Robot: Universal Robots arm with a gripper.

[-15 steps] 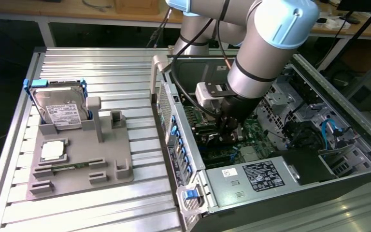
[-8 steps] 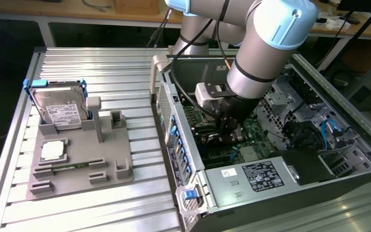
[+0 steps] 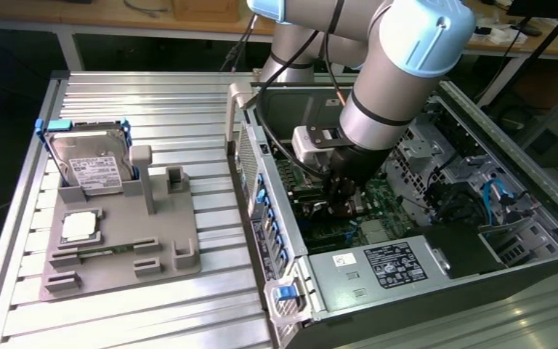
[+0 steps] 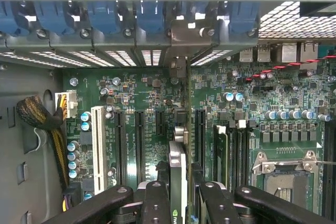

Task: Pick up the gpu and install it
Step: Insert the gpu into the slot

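Observation:
The gpu [image 4: 177,161] appears edge-on in the wrist view as a thin dark card with a silver part. It stands upright between my black fingers [image 4: 156,203]. My gripper [image 4: 178,205] is shut on it, over the green motherboard [image 4: 131,93] and in line with the long black expansion slots [image 4: 139,145]. The card's metal bracket end [image 4: 178,69] reaches toward the rear slot openings of the case. In the exterior view, my gripper [image 3: 342,200] is deep inside the open computer case [image 3: 259,218], just above the motherboard.
A grey tray [image 3: 124,247] at the exterior view's left carries a hard drive in a blue frame [image 3: 90,163] and a square CPU chip [image 3: 78,225]. Inside the case are the power supply [image 3: 386,265], a CPU socket [image 4: 286,177] and a braided cable bundle [image 4: 39,116].

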